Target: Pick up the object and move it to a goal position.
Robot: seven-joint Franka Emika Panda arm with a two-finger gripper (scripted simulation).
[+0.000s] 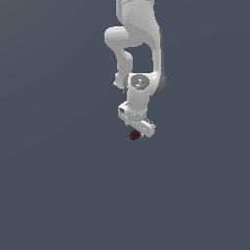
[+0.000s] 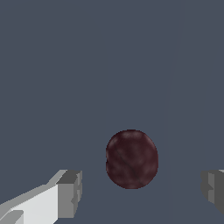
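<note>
Flat slate-grey ground (image 1: pixel 58 185) fills both views, bare of any marker that would show the goal. Over it the white arm (image 1: pixel 139 44) reaches down, and the gripper (image 1: pixel 137 130) hangs directly above the object (image 1: pixel 134 135), a small dark maroon lump with a bumpy skin. In the wrist view the object (image 2: pixel 131 159) sits between the two fingertips (image 2: pixel 70 192), nearer the one with the white body, with clear grey showing on each side; the fingers are spread wide and touch nothing.

By my reading this is the approach, just ahead of the grasp. Whether the pads are already low enough to flank the lump cannot be told. The next move likely calls for a short descent if needed, a slight shift to centre the lump, then a gentle squeeze, since a round thing this small could roll or squirt free.

Nothing else lies near, and nothing blocks the way
</note>
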